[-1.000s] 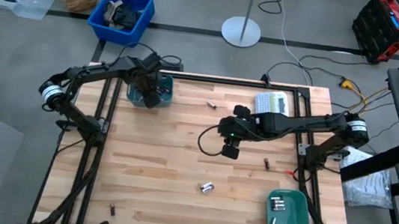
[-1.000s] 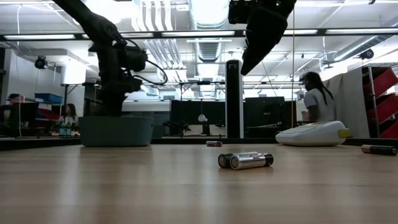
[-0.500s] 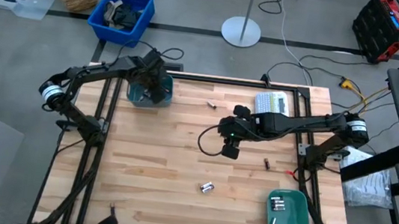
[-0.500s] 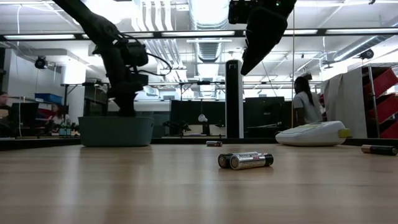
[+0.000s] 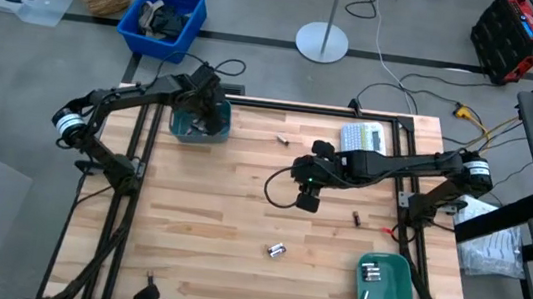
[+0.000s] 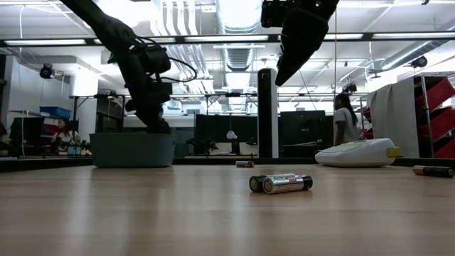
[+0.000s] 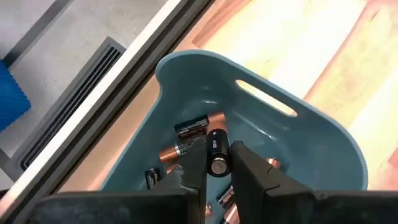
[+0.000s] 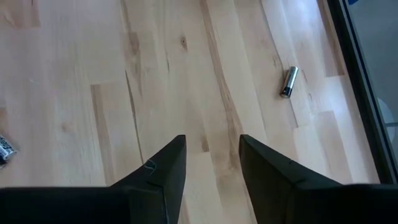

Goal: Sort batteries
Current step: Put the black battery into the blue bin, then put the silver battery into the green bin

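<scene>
Over the teal bin (image 5: 186,128) at the table's far left, the left gripper (image 7: 216,167) pinches a dark battery (image 7: 217,153) above other cells, while the right gripper (image 8: 210,163) hangs open above mid-table, loose batteries (image 6: 280,183) lying nearer on the wood.

Left end effector (image 7: 211,169) — now farther across the teal bin (image 7: 323,134); person (image 6: 343,117) farther left

Dark copper-ended battery (image 7: 216,151) pinched upright in left tool (image 7: 214,167) over teal bin (image 7: 323,134) holding coppery cells (image 7: 186,140). Silvery pair (image 6: 280,183) lies mid-bench. Silvery cells (image 5: 370,273) in green tray (image 5: 401,296).
</scene>
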You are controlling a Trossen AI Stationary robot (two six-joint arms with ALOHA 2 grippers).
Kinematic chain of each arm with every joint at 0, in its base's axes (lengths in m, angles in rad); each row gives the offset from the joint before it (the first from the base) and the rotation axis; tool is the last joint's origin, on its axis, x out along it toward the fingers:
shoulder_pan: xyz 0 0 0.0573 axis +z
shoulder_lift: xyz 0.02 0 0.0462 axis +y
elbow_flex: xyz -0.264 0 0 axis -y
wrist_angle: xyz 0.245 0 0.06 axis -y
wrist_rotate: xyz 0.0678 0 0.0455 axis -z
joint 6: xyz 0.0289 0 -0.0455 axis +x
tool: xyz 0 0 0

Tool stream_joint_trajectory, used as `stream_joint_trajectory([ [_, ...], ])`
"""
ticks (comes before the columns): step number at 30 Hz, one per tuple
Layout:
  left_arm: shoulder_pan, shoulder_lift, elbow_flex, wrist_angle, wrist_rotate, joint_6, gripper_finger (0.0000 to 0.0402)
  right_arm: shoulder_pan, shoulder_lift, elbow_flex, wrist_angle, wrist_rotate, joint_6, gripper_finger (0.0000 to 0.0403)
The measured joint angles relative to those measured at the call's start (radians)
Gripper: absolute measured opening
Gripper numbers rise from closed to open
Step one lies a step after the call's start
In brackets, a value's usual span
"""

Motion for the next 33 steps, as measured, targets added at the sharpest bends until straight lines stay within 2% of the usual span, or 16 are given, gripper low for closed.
stream_joint_trajectory([
  [9,0.0,0.0,0.0,0.027,0.001,-0.035,0.0034,0.0,0.0,0.0,0.0,0.0,0.001,0.0153],
  [18,0.0,0.0,0.0,0.027,0.001,-0.047,0.0069,0.0,0.0,0.0,0.0,0.0,0.001,0.0166],
  [26,0.0,0.0,0.0,0.027,0.003,-0.058,0.0073,0.0,0.0,0.0,0.0,0.0,0.001,0.0158],
  [31,-0.029,-0.008,-0.007,0.027,0.11,-0.08,0.0073,0.007,0.0,-0.007,0.001,0.001,0.02,0.0147],
  [33,-0.067,-0.029,-0.022,0.035,0.123,-0.081,0.0073,0.018,0.0,-0.024,0.001,0.0,0.025,0.0144],
])
